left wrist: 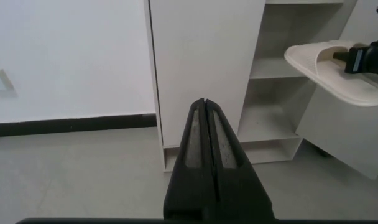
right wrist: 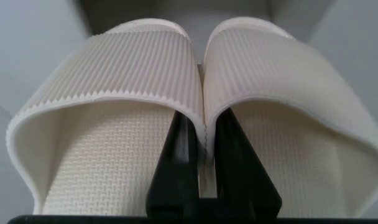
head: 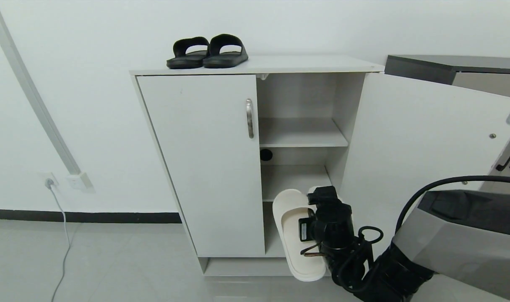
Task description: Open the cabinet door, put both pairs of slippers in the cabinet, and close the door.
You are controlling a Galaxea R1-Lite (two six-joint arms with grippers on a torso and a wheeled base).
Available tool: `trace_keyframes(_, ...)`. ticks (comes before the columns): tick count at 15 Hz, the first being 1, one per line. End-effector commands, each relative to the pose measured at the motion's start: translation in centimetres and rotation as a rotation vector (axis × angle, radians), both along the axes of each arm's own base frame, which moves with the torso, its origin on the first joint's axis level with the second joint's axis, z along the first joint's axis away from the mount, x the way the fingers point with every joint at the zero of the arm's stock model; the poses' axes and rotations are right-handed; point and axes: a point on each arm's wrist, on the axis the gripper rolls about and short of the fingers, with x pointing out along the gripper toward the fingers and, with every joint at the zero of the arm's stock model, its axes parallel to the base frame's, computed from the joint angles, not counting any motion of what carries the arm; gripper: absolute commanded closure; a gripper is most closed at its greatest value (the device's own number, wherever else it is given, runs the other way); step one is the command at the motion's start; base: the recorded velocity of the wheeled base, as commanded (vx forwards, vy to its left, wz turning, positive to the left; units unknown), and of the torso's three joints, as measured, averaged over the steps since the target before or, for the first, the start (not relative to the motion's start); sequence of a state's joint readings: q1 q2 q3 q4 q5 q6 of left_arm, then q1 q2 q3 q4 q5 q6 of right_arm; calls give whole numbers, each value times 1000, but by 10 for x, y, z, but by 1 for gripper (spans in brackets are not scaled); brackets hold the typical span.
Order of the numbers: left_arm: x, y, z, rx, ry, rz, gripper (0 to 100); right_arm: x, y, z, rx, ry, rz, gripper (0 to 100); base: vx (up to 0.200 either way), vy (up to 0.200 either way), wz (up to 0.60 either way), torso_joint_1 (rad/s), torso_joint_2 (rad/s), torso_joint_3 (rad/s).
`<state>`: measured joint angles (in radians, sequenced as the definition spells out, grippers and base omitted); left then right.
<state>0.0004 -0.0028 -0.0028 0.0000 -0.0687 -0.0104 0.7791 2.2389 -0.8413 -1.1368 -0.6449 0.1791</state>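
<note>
The left claw [left wrist: 204, 140] hung low before the closed left door [head: 200, 163], its fingers pressed together on nothing. The pair of black slippers [head: 207, 52] sat side by side on the left of the cabinet [head: 313, 63] top. Just right of the left door's metal handle [head: 249, 118], the compartments stood open. In front of the lower ones, the pair of white slippers [head: 295, 235] hung off the floor. The right claw [right wrist: 201, 158] pinched the inner edges of their two straps together. The right door [head: 418, 142] was swung wide to the right.
</note>
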Motion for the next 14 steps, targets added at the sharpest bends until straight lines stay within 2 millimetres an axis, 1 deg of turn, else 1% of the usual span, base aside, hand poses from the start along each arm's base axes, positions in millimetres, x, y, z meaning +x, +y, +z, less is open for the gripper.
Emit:
trace_keyframes(1, 0, 0, 0, 0, 2, -1, 100, 1, 2, -3, -2, 2, 1, 100, 0, 0, 0, 0, 0, 0)
trace_keyframes(3, 0, 0, 0, 0, 2, -1, 100, 7, 9, -3, 7, -10, 3, 100, 0, 0, 0, 0, 0, 0)
trace_keyframes(5, 0, 0, 0, 0, 2, -1, 100, 10, 10, -7, 2, -7, 0, 100, 0, 0, 0, 0, 0, 0)
trace_keyframes(6, 0, 0, 0, 0, 2, -1, 100, 11, 11, -12, -4, -1, 0, 100, 0, 0, 0, 0, 0, 0)
trace_keyframes(8, 0, 0, 0, 0, 2, -1, 100, 12, 11, -14, -8, 3, -1, 100, 0, 0, 0, 0, 0, 0)
trace_keyframes(14, 0, 0, 0, 0, 2, -1, 100, 15, 13, -18, 0, 4, -5, 100, 0, 0, 0, 1, 2, -149)
